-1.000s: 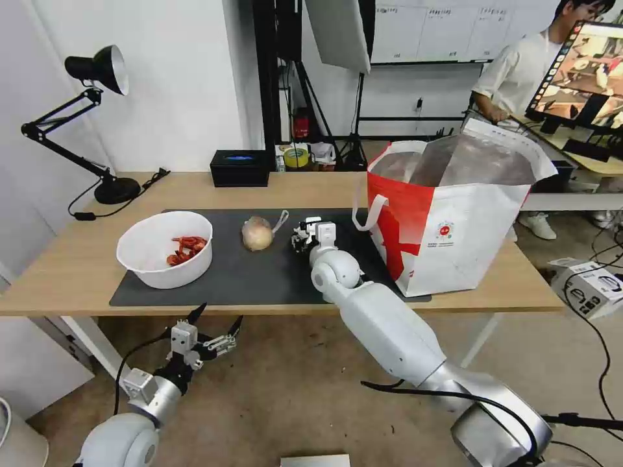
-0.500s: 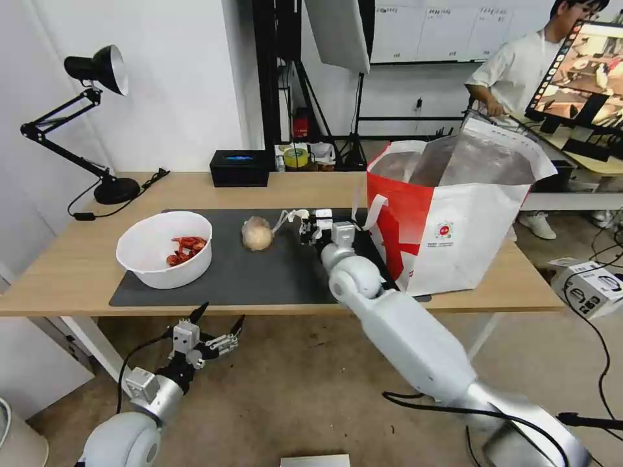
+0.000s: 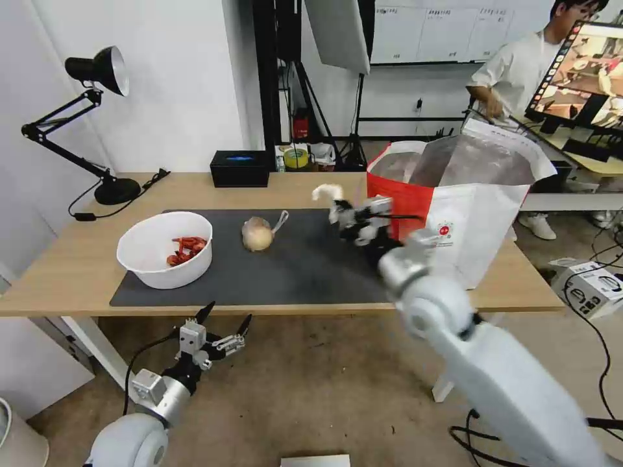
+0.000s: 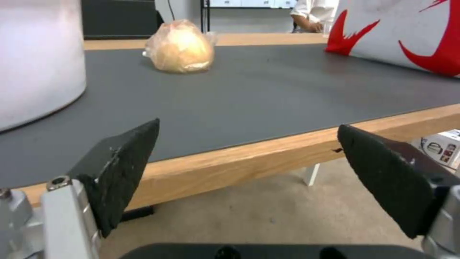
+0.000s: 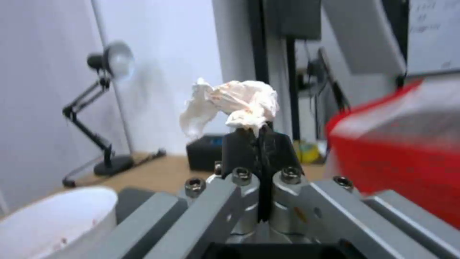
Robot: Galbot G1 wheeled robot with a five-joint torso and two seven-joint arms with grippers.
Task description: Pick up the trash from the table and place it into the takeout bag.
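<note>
My right gripper (image 3: 337,206) is raised above the dark mat, just left of the red-and-white takeout bag (image 3: 454,220), and is shut on a crumpled white tissue (image 3: 326,191). In the right wrist view the tissue (image 5: 235,104) sticks out past the closed gripper (image 5: 258,135), with the bag's red side (image 5: 398,158) beside it. A white bowl (image 3: 165,248) with red crayfish shells sits at the mat's left end. A knotted clear bag with a beige lump (image 3: 257,233) lies mid-mat, also seen as the knotted bag (image 4: 180,47) in the left wrist view. My left gripper (image 3: 224,321) hangs open below the table's front edge (image 4: 268,158).
A black desk lamp (image 3: 97,117) stands at the table's back left and a black rectangular box (image 3: 239,168) at the back middle. The grey mat (image 3: 305,272) covers the table's centre. A cardboard box (image 3: 587,285) lies on the floor to the right.
My right gripper has lifted the tissue off the mat and carried it up and to the right, toward the takeout bag. The left arm has barely shifted.
</note>
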